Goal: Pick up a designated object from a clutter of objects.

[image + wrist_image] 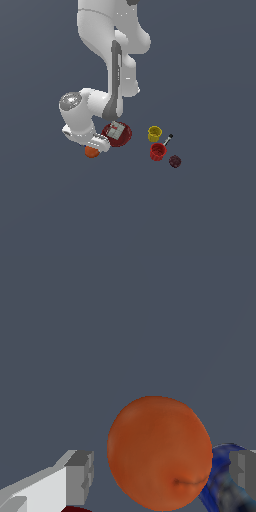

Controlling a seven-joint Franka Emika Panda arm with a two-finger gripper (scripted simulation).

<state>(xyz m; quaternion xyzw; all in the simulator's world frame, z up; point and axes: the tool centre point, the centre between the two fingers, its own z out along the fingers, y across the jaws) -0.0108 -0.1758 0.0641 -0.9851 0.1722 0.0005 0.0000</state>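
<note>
Jaws spread astride orange ball (159, 453), blue can (222, 481) mostly hidden behind

Arm bent low; hand (160, 476) fingers (80, 476) spread apart.

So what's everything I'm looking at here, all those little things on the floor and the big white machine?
orange ball: one, orange, under the machine's hand, at the exterior view's left of the group
plate: one, dark red, beside the ball
box: one, pale with red, lying on the plate
yellow cup: one, yellow, right of the plate
red cup: one, red, just below the yellow cup
marker: one, black, beside the cups
maroon ball: one, dark maroon, farthest right
blue can: one, blue, wrist view only, behind the orange ball
arm: one, white
gripper: one, fingers either side of the orange ball
</note>
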